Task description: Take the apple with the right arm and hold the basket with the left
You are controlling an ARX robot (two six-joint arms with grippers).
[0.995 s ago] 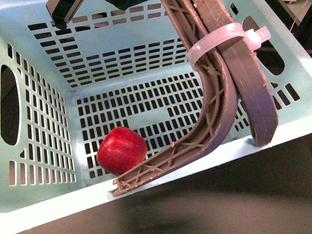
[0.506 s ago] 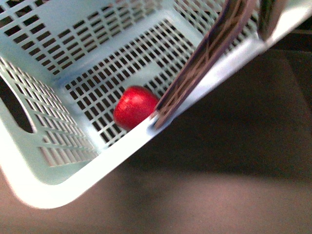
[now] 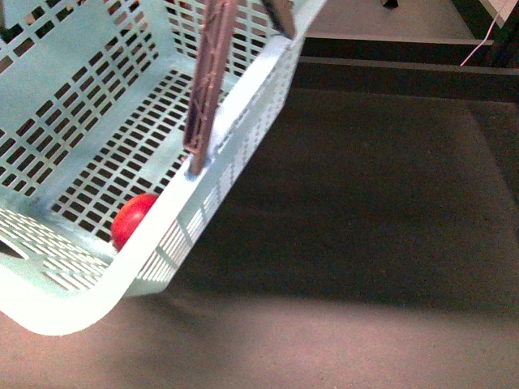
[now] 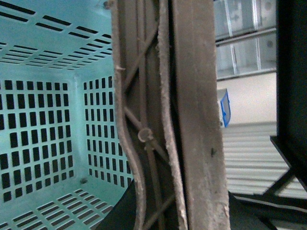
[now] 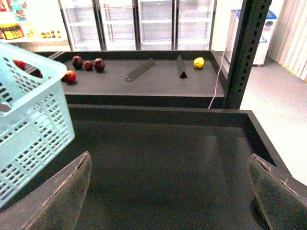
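Note:
The pale mint basket hangs tilted at the left of the front view. My left gripper is shut on its rim, with one ribbed grey-brown finger inside the wall. The red apple lies in the basket's low near corner, half hidden by the rim. In the left wrist view the fingers press together beside the basket's lattice inside. My right gripper is open and empty over the dark table, with the basket off to one side of it.
A dark matte table spreads to the right of the basket. On a farther dark shelf lie several dark red fruits and a yellow lemon. A black post stands near the shelf's end.
The basket has swung to the left of the front view and tilted more steeply. The apple has ended up in its low near corner. The table now fills the right side.

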